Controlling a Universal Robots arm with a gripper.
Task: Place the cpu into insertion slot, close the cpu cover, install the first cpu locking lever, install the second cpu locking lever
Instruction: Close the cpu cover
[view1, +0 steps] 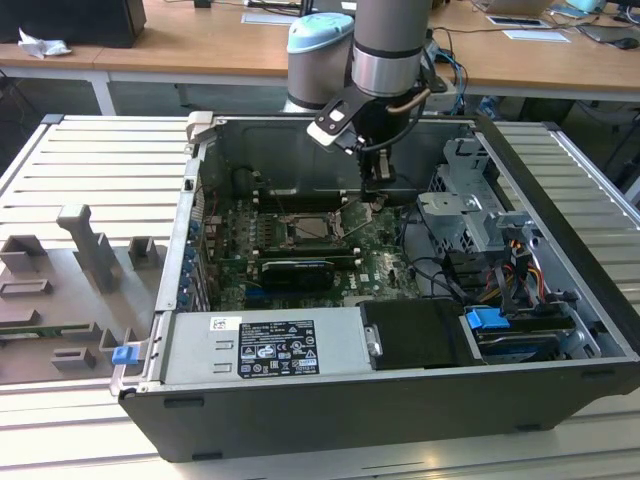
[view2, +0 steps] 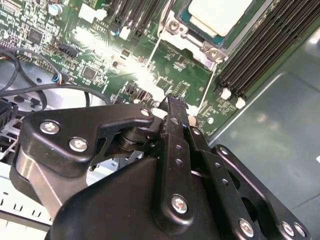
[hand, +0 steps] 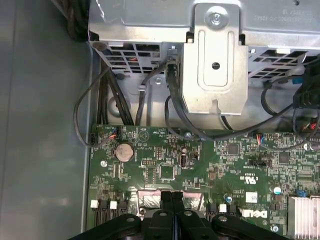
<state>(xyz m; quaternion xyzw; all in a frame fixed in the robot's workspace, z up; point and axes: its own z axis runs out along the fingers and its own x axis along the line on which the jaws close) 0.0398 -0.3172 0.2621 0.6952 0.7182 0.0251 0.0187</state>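
Observation:
An open computer case (view1: 330, 420) holds a green board with the insertion slot (view1: 305, 229) near its middle. In the second wrist view the cpu (view2: 220, 14) lies flat in the slot, pale face up. The silver cpu cover (view2: 196, 42) stands open on the gripper's side of it. A thin metal lever rod (view2: 154, 57) runs from the slot's corner towards my fingertips. My gripper (view1: 378, 195) (view2: 172, 102) (hand: 172, 197) hangs just above the board, to the exterior view's right of the slot. Its black fingers are shut together, and I see nothing between them.
Long black memory slots (view2: 265, 45) flank the socket. A metal drive cage (view1: 470, 215) (hand: 215, 65) with black cables (hand: 100, 100) stands beyond the gripper. The power supply (view1: 270, 345) fills the case's near side. A grey fixture tray (view1: 70, 290) lies outside, at the exterior view's left.

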